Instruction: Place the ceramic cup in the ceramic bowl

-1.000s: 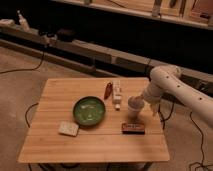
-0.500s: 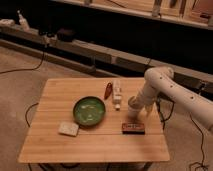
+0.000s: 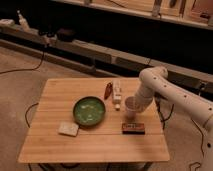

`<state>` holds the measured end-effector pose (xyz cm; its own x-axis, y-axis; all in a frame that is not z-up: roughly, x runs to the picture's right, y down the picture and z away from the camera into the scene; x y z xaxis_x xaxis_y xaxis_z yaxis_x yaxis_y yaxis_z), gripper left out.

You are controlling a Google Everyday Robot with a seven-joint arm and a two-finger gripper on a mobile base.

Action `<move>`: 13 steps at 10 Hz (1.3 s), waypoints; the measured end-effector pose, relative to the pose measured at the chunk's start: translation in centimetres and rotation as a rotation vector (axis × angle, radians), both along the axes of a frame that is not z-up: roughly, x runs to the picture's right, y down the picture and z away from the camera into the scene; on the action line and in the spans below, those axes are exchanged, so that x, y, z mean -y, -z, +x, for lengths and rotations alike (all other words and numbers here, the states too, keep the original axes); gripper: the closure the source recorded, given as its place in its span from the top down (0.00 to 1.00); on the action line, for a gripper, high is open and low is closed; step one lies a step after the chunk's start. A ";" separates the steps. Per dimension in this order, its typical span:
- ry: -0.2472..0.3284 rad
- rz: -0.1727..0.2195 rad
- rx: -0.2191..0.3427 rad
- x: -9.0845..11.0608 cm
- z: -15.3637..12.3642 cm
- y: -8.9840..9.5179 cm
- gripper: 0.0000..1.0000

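The small white ceramic cup (image 3: 131, 107) stands upright on the wooden table, right of centre. My gripper (image 3: 136, 106) is at the cup, at the end of the white arm (image 3: 165, 90) that reaches in from the right. The arm's end covers the cup's right side. The green ceramic bowl (image 3: 90, 110) sits on the table left of the cup, a short gap away, with nothing in it.
A slim white bottle (image 3: 117, 92) and a red object (image 3: 107, 90) lie behind the cup and bowl. A dark flat bar (image 3: 133, 128) lies in front of the cup. A pale sponge block (image 3: 68, 129) sits front left. The table's edge (image 3: 95, 157) is near.
The arm has swung left and its end has closed in on the cup. The cup has shifted slightly left; the bowl and other things stay where they were.
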<state>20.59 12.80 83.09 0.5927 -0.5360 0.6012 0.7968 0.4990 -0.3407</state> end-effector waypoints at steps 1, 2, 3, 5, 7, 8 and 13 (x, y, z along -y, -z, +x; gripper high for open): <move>0.003 -0.001 -0.005 0.0 0.0 0.0 0.00; 0.004 -0.003 -0.007 0.0 -0.1 0.0 0.00; 0.005 -0.005 -0.008 0.0 -0.3 0.0 0.00; 0.005 -0.002 -0.009 0.3 -0.4 0.1 0.00; 0.004 0.040 -0.011 2.2 -0.2 1.5 0.00; 0.010 0.092 -0.010 4.5 -0.2 3.3 0.00; -0.012 0.302 0.137 14.6 -4.2 10.9 0.00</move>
<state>16.41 -1.79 72.23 0.5251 -0.6955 0.4905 0.8182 0.5710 -0.0663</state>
